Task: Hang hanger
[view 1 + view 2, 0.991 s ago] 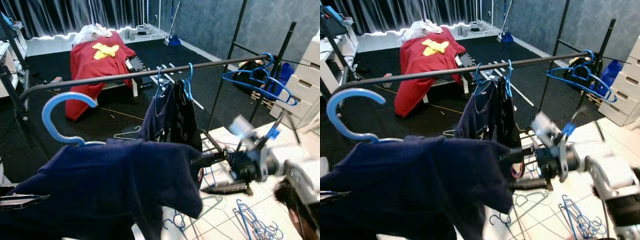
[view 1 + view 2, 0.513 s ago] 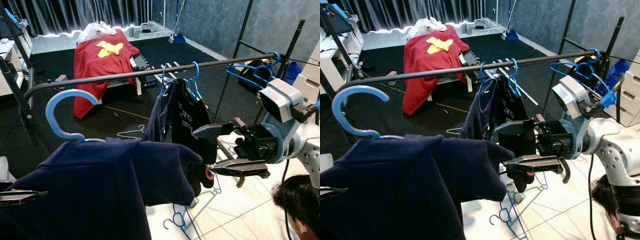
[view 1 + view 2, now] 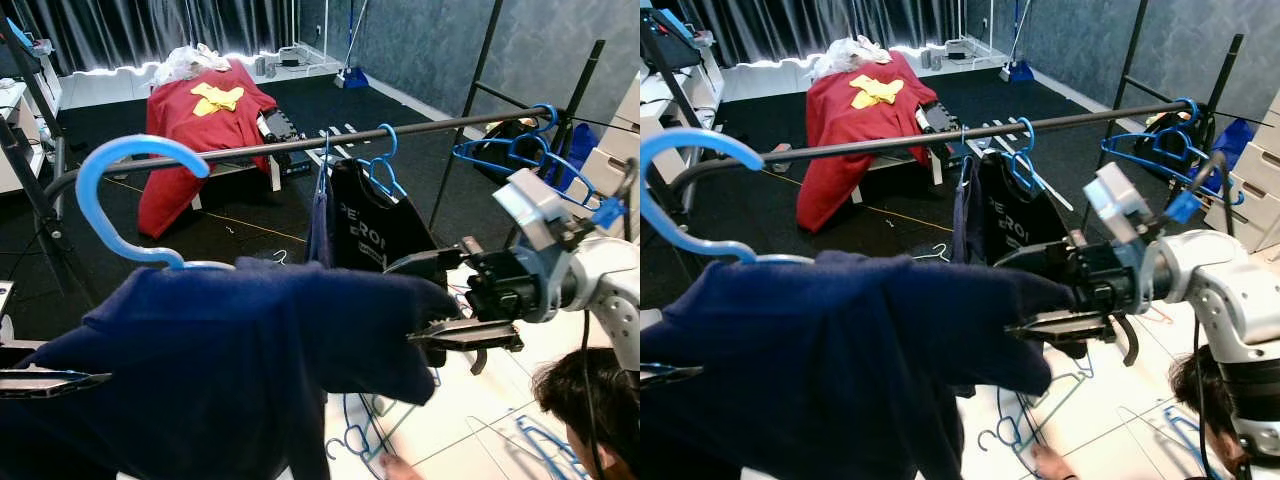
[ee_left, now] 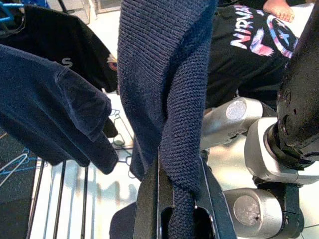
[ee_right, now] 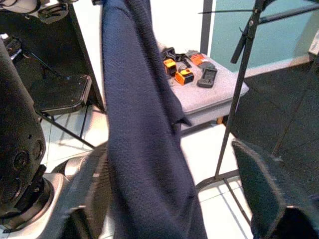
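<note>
A light blue hanger (image 3: 130,195) carries a navy knit sweater (image 3: 250,370) in front of me, its hook held in front of the black rail (image 3: 250,152), its top above it. At the lower left, my left gripper (image 3: 60,380) is shut on the sweater's edge; the left wrist view has the knit fabric (image 4: 174,99) pinched between the fingers. My right gripper (image 3: 435,300) is open at the sweater's right shoulder end, one finger above and one below it. The sweater (image 5: 139,124) hangs between its spread fingers in the right wrist view.
Dark T-shirts (image 3: 365,230) hang on blue hangers mid-rail, and empty blue hangers (image 3: 520,155) cluster at its right end. A person's head (image 3: 590,410) is at the lower right. Loose hangers (image 3: 350,440) lie on the tiled floor. A red cloth (image 3: 195,130) covers a bench behind.
The hanger with the sweater has come up, the top of its hook now above the rail. My right gripper has closed in on the sweater's right shoulder end, still open.
</note>
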### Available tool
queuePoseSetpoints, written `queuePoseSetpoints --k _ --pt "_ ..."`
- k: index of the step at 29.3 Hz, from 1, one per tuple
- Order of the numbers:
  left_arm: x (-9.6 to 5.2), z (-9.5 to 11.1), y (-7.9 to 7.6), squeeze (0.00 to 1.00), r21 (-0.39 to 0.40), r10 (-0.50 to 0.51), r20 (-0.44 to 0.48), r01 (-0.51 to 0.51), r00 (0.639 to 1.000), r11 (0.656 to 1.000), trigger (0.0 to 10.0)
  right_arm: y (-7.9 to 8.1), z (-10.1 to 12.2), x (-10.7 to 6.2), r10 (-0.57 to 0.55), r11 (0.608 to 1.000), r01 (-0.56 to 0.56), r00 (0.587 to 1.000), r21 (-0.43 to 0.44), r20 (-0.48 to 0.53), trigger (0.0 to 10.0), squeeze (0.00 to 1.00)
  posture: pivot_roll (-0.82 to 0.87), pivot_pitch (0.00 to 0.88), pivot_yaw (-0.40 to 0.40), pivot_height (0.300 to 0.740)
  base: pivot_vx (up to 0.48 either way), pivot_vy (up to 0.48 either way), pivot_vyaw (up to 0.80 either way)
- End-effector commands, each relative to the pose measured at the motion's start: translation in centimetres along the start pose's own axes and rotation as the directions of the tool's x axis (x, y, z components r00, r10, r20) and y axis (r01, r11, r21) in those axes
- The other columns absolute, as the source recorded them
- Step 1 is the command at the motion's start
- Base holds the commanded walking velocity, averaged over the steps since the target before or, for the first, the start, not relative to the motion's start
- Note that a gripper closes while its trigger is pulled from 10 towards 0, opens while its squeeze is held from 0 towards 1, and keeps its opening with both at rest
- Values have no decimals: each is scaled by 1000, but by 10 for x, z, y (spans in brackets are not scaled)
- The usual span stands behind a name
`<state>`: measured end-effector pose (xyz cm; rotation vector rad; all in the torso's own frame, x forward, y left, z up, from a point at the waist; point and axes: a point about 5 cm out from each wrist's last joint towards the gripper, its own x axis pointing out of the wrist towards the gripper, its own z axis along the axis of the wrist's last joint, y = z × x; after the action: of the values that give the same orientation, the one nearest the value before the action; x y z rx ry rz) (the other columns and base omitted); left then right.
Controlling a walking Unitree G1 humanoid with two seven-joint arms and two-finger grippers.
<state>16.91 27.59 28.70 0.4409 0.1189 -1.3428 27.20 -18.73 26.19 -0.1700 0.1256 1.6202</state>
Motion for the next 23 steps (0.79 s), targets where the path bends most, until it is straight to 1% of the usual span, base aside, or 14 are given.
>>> queuePoseSetpoints --k 1,7,11,12,14,15,16,17,18,19,20,22,23 --pt "3 8 2 0 20 -36 -4 36 999 999 10000 1 -4 6 7 1000 -7 1000 9 -28 0 0 -125 0 -6 736 0 0 0" --pt "3 8 4 0 22 -31 -1 31 1000 999 10000 -2 -7 7 -19 1000 19 999 0 -36 0 0 -127 0 -5 736 0 0 0" --pt "2 4 6 0 14 -11 -20 12 1000 1000 10000 -6 -7 6 -49 999 49 998 -14 -41 0 0 -128 0 -4 736 0 0 0" --pt "1 1 8 0 5 9 -39 -9 999 1000 10000 -9 -6 5 -76 997 76 996 -24 -38 0 0 -129 0 -3 736 0 0 0" --pt "-6 -15 12 0 -33 69 -109 -73 992 997 10000 -19 -3 -2 -182 982 181 983 -61 -27 0 0 -131 0 -2 736 0 0 0" --pt "-6 -15 12 0 -33 69 -109 -73 992 997 10000 -19 -3 -2 -182 982 181 983 -61 -27 0 0 -131 0 -2 736 0 0 0" --pt "-9 -21 13 0 -49 90 -135 -97 987 994 10000 -23 -2 -4 -222 973 220 975 -72 -23 0 0 -131 0 -3 736 0 0 0" --pt "-9 -21 13 0 -49 90 -135 -97 987 994 10000 -23 -2 -4 -222 973 220 975 -72 -23 0 0 -131 0 -3 736 0 0 0" --pt "-13 -28 14 0 -64 116 -167 -128 979 990 10000 -26 0 -7 -256 963 254 967 -87 -14 0 0 -131 0 -2 736 0 0 0" --pt "-20 -39 16 0 -83 157 -221 -179 963 980 10000 -30 3 -12 -304 948 303 953 -99 4 0 0 -133 0 1 736 0 0 0" --pt "-20 -39 16 0 -83 157 -221 -179 963 980 10000 -30 3 -12 -304 948 303 953 -99 4 0 0 -133 0 1 736 0 0 0" --pt "-39 -59 17 0 -115 233 -334 -285 913 952 10000 -37 11 -23 -398 907 401 916 -132 43 0 0 -138 0 5 736 0 0 0" --pt "-45 -64 16 0 -120 253 -363 -314 897 942 10000 -39 14 -26 -426 892 429 903 -142 58 0 0 -138 0 5 736 0 0 0"
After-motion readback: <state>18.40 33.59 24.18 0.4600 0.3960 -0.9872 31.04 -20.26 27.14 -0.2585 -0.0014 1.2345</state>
